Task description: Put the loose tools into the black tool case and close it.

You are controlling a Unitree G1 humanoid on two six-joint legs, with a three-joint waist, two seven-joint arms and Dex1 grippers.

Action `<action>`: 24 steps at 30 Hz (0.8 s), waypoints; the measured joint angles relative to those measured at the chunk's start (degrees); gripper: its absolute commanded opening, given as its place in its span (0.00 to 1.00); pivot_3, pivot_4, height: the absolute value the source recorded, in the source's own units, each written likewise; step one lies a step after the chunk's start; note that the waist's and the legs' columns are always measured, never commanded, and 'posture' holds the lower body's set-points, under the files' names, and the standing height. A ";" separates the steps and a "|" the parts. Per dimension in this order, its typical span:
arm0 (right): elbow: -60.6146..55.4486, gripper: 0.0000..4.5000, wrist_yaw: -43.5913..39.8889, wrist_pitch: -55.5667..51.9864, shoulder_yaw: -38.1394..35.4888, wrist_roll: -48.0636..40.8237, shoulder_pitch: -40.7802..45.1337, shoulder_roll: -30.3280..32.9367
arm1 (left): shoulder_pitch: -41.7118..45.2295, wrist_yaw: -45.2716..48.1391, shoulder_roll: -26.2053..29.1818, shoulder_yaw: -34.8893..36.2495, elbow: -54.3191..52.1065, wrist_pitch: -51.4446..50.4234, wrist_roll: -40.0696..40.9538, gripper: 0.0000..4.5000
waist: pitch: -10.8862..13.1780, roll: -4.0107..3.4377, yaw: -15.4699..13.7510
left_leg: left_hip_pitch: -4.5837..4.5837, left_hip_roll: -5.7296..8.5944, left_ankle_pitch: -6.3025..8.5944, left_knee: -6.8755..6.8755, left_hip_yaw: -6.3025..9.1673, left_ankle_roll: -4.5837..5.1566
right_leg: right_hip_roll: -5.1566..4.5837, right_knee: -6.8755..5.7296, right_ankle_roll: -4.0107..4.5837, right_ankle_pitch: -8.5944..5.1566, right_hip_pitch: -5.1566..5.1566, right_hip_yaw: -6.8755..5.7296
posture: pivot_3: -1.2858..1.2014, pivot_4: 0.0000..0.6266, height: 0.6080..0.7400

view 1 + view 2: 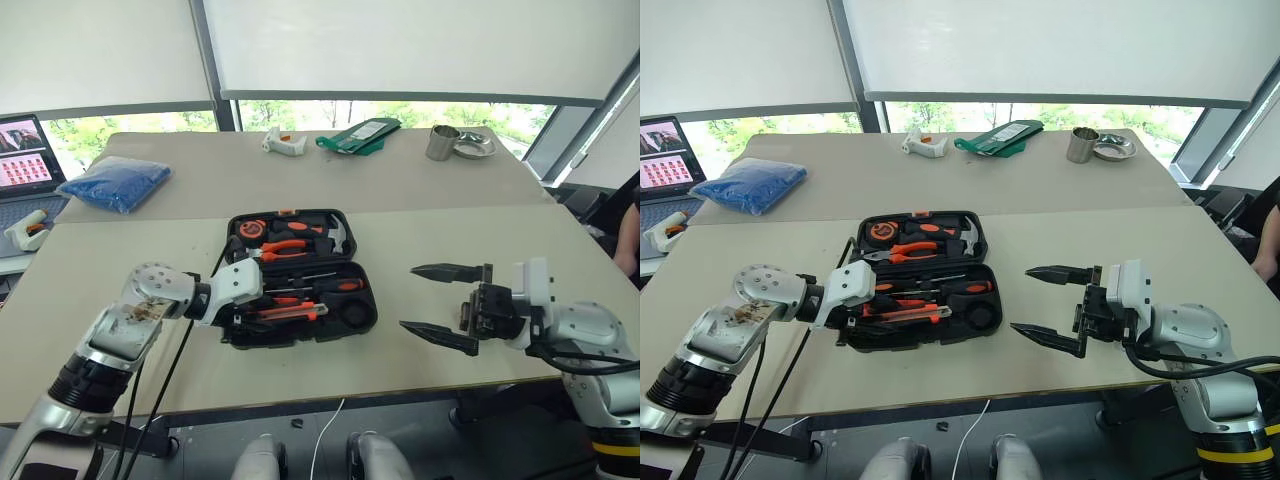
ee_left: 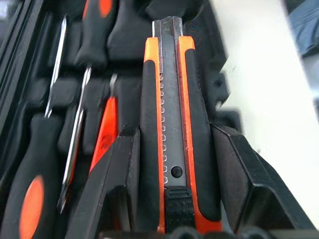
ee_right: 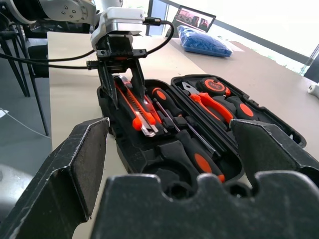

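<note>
Utility knife (image 2: 174, 134): gripped between left hand (image 1: 262, 308) fingers, long axis along them, over near half of open black tool case (image 1: 355, 318). Right hand (image 1: 447, 305): spread wide, empty, beside case's right end; left hand nearer.

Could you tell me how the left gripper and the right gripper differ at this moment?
The left gripper is shut on the utility knife, over the black tool case; the right gripper is open and holds nothing. The left reaches into the case, while the right hovers beside it above the table. Both have black fingers.
</note>
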State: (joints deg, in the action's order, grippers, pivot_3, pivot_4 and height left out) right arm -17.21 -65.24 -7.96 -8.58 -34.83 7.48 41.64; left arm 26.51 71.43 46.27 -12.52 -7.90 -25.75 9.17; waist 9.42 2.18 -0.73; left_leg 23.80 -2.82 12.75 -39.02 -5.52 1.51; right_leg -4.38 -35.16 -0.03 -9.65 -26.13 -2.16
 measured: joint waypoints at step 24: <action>-1.37 1.00 -1.61 -1.23 0.99 0.17 -0.96 1.46 | 0.00 -1.59 -3.26 -2.04 0.35 0.42 0.15 0.70 | -0.01 -0.02 -0.59 | -0.01 0.04 -0.02 -0.04 0.07 0.04 | -0.01 0.01 0.03 -0.02 0.09 0.00 | 0.52 0.24 1.00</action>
State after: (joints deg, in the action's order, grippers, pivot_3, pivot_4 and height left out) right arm -18.58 -66.85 -9.19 -7.59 -34.66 6.51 43.09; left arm 26.51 69.84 43.01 -14.57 -7.54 -25.33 9.32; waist 9.41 2.16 -1.32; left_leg 23.79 -2.78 12.72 -39.07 -5.46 1.56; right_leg -4.39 -35.14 0.00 -9.67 -26.04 -2.16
